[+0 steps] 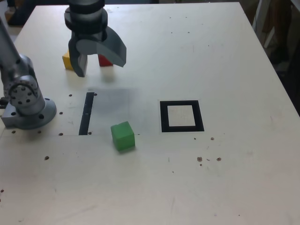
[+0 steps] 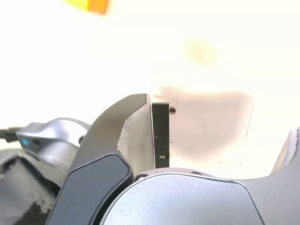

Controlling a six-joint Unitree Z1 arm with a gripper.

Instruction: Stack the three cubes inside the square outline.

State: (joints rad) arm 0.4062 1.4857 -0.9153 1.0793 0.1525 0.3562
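Observation:
My gripper (image 1: 100, 64) hangs open above the far left part of the table in the exterior view, with nothing between its fingers. Behind it stand the yellow cube (image 1: 67, 61) and the red cube (image 1: 105, 61), both partly hidden by the fingers. The green cube (image 1: 123, 136) sits alone nearer the front, well apart from the gripper. Further toward the exterior view's right lies the square outline (image 1: 182, 116), with nothing inside it. In the wrist view the gripper (image 2: 215, 140) spans bare table, and a blurred yellow cube (image 2: 89, 4) shows at the picture's edge.
A straight black strip (image 1: 86, 113) lies on the table between the arm's base (image 1: 28, 105) and the green cube; it also shows beside one finger (image 2: 136, 136) as a black strip (image 2: 160, 133). Small dark holes dot the pale tabletop (image 1: 234, 178).

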